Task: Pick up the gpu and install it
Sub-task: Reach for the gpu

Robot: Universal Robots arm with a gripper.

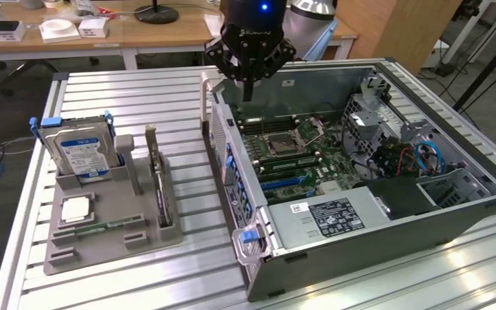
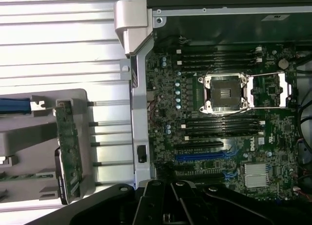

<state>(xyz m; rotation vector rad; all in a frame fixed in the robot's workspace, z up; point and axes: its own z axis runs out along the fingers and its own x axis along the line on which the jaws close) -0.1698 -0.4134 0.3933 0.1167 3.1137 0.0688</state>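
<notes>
Nothing in the closed gripper (image 1: 248, 95) above the case (image 1: 386, 252). Best to straddle the edge-standing gpu (image 1: 160, 194) squarely, mid-length.

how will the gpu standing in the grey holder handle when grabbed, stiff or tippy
Probably stiff: the gpu is a flat board standing straight on edge. Likely light, being so thin. Held upright only by the holder slot, it may tip once lifted clear.

Black gripper (image 1: 248, 95), silver hard drive (image 1: 74, 134) with blue label (image 1: 82, 157), grey tray (image 1: 110, 244), dark green motherboard (image 1: 287, 155).
</notes>
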